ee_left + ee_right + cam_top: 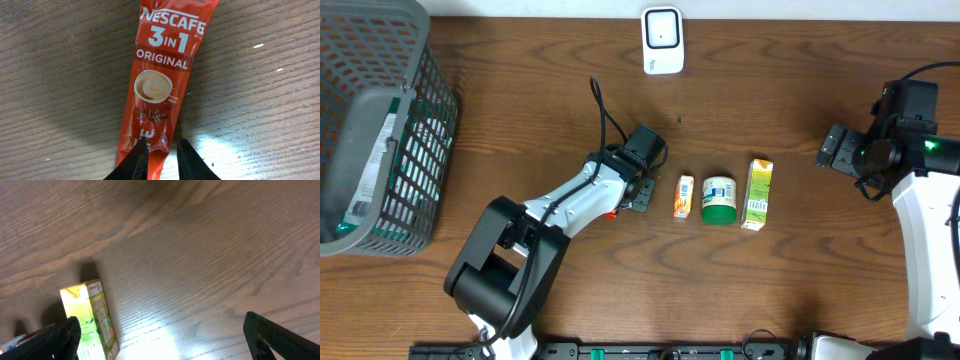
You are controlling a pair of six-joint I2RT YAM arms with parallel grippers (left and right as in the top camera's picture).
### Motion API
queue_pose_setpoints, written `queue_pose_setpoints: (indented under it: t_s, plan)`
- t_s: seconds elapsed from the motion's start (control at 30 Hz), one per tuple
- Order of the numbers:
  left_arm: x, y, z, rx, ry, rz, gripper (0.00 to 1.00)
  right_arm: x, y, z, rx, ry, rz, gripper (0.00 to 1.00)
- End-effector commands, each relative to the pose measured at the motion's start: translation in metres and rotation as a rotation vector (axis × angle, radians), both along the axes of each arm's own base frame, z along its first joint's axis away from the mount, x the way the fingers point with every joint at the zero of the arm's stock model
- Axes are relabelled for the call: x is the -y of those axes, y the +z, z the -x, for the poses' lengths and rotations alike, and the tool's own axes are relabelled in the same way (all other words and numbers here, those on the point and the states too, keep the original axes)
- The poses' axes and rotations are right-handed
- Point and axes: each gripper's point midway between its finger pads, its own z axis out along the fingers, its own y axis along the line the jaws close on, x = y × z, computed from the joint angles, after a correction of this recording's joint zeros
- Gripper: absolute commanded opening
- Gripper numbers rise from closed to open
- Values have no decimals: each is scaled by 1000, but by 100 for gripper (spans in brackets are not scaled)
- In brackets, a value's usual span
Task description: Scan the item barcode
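A red Nescafe 3-in-1 sachet (162,75) lies flat on the wooden table, filling the left wrist view. My left gripper (161,142) hangs over its near end with the jaws a narrow gap apart. The crumpled end lies against the left finger (141,156), and bare table shows beside the right finger. From overhead the left gripper (638,190) covers most of the sachet; only a red sliver (616,212) shows. The white scanner (662,40) stands at the table's back edge. My right gripper (830,148) is wide open over bare wood, holding nothing.
A small orange packet (684,197), a green-and-white tub (718,199) and a green tea carton (757,194) stand in a row right of the left gripper. The carton (92,315) also shows by the right gripper's left finger. A grey mesh basket (420,150) sits far left.
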Motion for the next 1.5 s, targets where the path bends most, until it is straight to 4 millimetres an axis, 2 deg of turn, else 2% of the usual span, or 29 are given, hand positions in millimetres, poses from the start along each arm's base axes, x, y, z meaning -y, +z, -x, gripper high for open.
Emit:
queue_pose_setpoints:
  t_s: [0.0,0.13,0.2,0.27,0.5,0.6,0.9,1.23,1.47]
  plan:
    - [-9,-14,13,-45,-11,-30,22,3,3,1,4,-1,13,99]
    - [-8,-14,12,-42,-11,-28,27,3,3,1,4,-1,14,99]
    - [-8,-14,12,-41,-12,-29,38,3,3,1,4,-1,14,99]
    - [-7,-12,10,-35,-20,-27,39,3,3,1,4,-1,14,99]
    - [0,25,-5,62,-43,15,39,3,3,1,4,-1,14,99]
    - [0,32,-4,69,-42,20,41,3,3,1,4,-1,14,99]
    - [-15,8,21,-22,-34,-30,42,3,3,1,4,-1,14,99]
    - [-18,-7,25,-33,-34,-37,42,3,3,1,4,-1,14,99]
    - [-24,-22,34,-73,-35,-62,34,3,3,1,4,-1,14,99]
